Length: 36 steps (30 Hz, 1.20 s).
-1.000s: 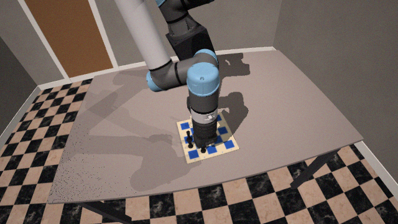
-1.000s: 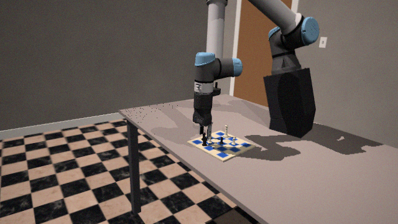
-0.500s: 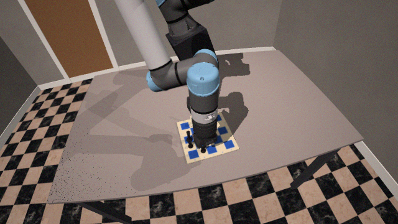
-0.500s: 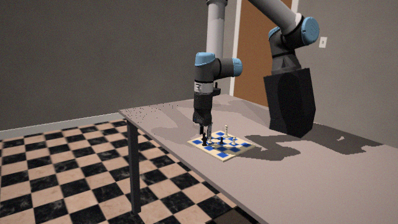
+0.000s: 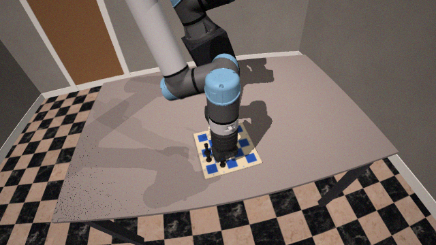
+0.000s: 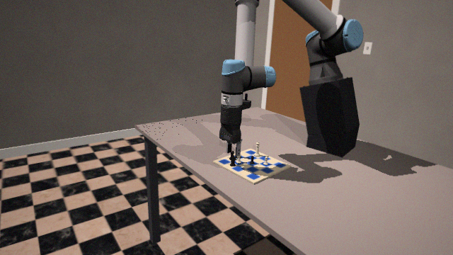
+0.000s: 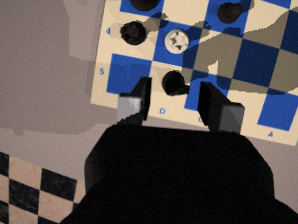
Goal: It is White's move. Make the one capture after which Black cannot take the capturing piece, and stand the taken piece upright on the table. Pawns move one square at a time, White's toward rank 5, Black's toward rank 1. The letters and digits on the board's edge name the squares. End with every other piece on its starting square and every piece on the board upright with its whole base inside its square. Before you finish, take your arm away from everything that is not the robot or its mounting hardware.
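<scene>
The gripper (image 5: 223,156) (image 6: 233,150) (image 7: 175,93) stands roughly three-quarters open, holding nothing; in the wrist view its fingers flank the black chess piece on D5 (image 5: 223,164) (image 7: 173,82). From the white chess piece on D4 (image 6: 238,159) (image 7: 176,41), that piece lies at 6 o'clock, the black chess piece on E4 (image 5: 208,158) (image 7: 133,33) at 9 o'clock, and the black chess piece on C3 (image 6: 252,160) (image 7: 230,12) near 2 o'clock. The chessboard (image 5: 257,162) (image 6: 255,182) (image 7: 99,95) rests on the counter (image 5: 306,119) (image 6: 354,205) (image 7: 45,120).

Between the earlier pictures and now, no clear change can be made out: in the top view, the arm (image 5: 223,109) (image 6: 231,81) at the centre of the frame shows no shift large enough to tell, nor does the gripper (image 6: 233,148) (image 7: 175,93) near the centre of the exterior view. Any finer motion is too small to tell.
</scene>
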### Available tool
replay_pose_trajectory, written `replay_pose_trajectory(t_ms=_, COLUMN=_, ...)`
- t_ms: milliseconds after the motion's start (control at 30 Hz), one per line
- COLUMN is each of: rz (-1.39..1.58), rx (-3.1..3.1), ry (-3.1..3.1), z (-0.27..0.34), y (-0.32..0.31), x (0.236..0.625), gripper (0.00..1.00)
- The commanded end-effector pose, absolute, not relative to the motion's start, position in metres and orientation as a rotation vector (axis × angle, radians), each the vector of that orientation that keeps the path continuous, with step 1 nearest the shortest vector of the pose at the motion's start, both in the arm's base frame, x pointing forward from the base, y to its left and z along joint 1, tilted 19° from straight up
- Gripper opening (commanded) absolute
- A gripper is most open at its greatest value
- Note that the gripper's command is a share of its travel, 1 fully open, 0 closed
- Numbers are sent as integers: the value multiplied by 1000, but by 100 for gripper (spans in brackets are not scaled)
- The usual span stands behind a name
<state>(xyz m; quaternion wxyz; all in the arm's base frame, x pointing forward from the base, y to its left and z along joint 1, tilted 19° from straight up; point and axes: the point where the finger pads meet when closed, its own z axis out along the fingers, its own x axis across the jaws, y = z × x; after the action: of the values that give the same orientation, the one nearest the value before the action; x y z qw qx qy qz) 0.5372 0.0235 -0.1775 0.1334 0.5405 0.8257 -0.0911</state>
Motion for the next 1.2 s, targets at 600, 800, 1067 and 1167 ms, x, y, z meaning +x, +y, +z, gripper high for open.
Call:
replay_pose_trajectory(t_ms=600, rz=-263, rx=1567, ry=2393, z=-185, y=21, x=539, gripper=76)
replay_pose_trajectory(t_ms=800, rz=-263, rx=1567, ry=2393, z=-197, y=17, x=540, gripper=76)
replay_pose_trajectory(t_ms=1067, rz=-263, rx=1567, ry=2393, z=-208, y=14, x=542, gripper=76)
replay_pose_trajectory(t_ms=1167, rz=-263, rx=1567, ry=2393, z=-209, y=14, x=542, gripper=76)
